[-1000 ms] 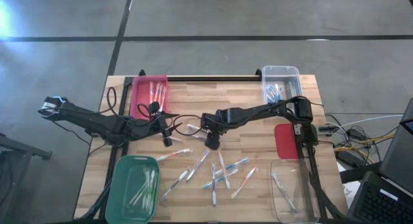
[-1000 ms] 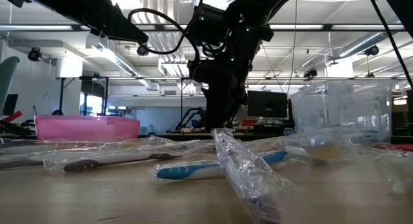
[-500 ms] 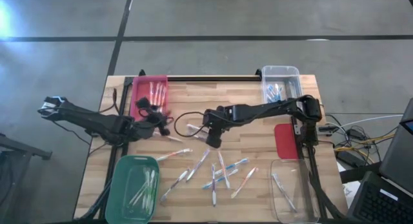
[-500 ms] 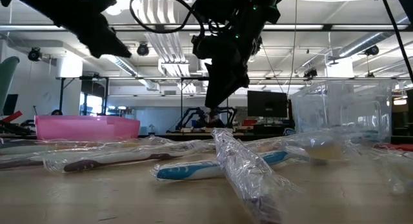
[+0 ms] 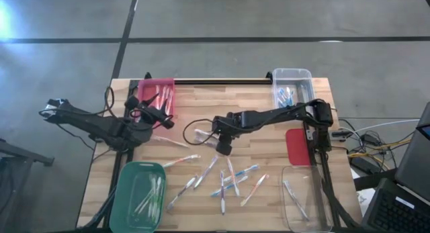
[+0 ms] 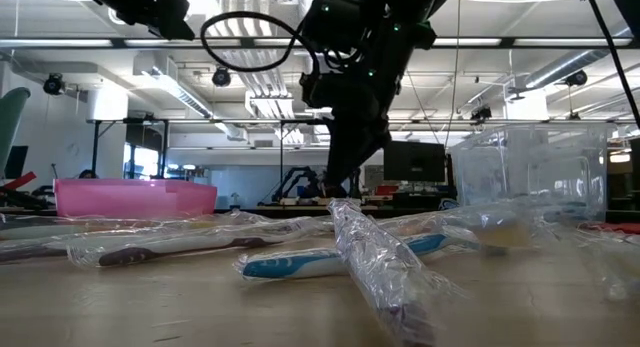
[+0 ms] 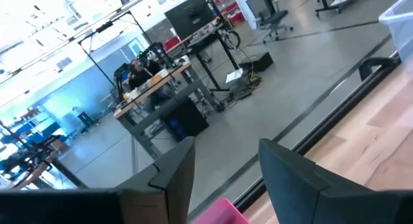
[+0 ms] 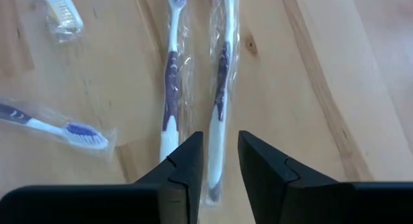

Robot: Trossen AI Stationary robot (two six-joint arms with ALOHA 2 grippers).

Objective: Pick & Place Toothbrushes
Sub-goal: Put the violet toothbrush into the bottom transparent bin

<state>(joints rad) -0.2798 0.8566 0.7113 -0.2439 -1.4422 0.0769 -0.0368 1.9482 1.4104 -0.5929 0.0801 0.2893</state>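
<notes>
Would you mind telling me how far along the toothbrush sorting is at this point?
Partly done: toothbrushes already lie in the pink bin, green bin and both clear bins. In hand: the right hand straddles a wrapped toothbrush on the table, not yet gripped; the left hand is open and empty beside the pink bin. About ten loose toothbrushes remain.
</notes>
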